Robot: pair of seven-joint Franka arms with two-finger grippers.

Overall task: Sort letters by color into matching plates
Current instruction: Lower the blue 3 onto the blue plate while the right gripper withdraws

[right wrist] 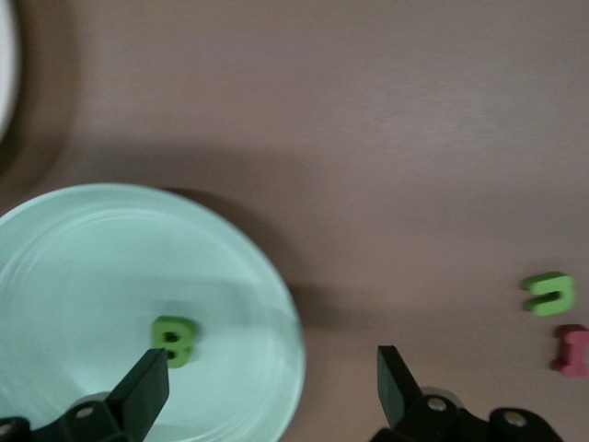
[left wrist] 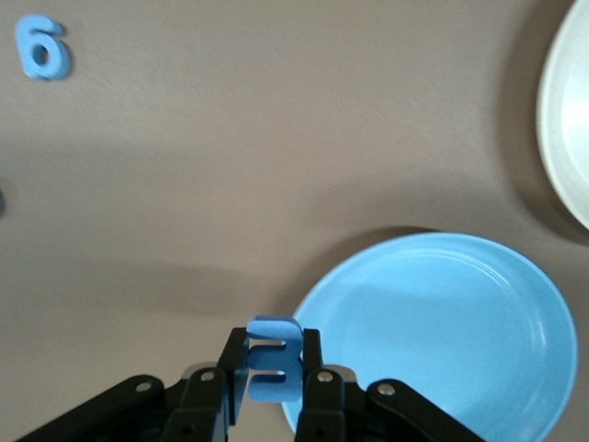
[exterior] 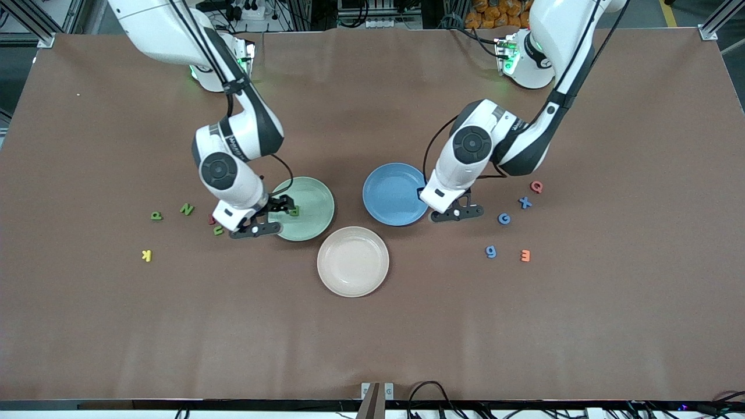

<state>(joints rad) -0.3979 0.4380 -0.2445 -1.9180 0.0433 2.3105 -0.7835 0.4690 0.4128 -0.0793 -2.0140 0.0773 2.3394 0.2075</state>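
Brown table (exterior: 372, 343), three plates grouped mid-table. Green plate (exterior: 311, 201) toward the right arm's end, blue plate (exterior: 390, 192) toward the left arm's end, beige-pink plate (exterior: 353, 262) nearest the front camera.

Right gripper (exterior: 273, 216) low over the green plate's rim, jaws spread wide, nothing held. A green letter (right wrist: 173, 339), reads like a B, lies in the plate by one fingertip (right wrist: 147, 387); the wrist view cuts off the plate's edge.

Left gripper (exterior: 451, 208) over the blue plate's rim, jaws closed tight on a blue letter (left wrist: 273, 359). Its lower part shows between the fingers; shape hard to read.

Loose green letters on the table outside the right jaws: N (exterior: 187, 208), P (exterior: 156, 216), a small u-shape (exterior: 218, 230) beside a dark red letter (exterior: 212, 219), half hidden by the wrist. Yellow K (exterior: 146, 255) nearer the camera.

Outside the left jaws: blue X (exterior: 525, 202), G (exterior: 504, 219), g (exterior: 491, 251); pink Q (exterior: 536, 186), orange E (exterior: 525, 255).

Lettering on both arm housings too small to read.
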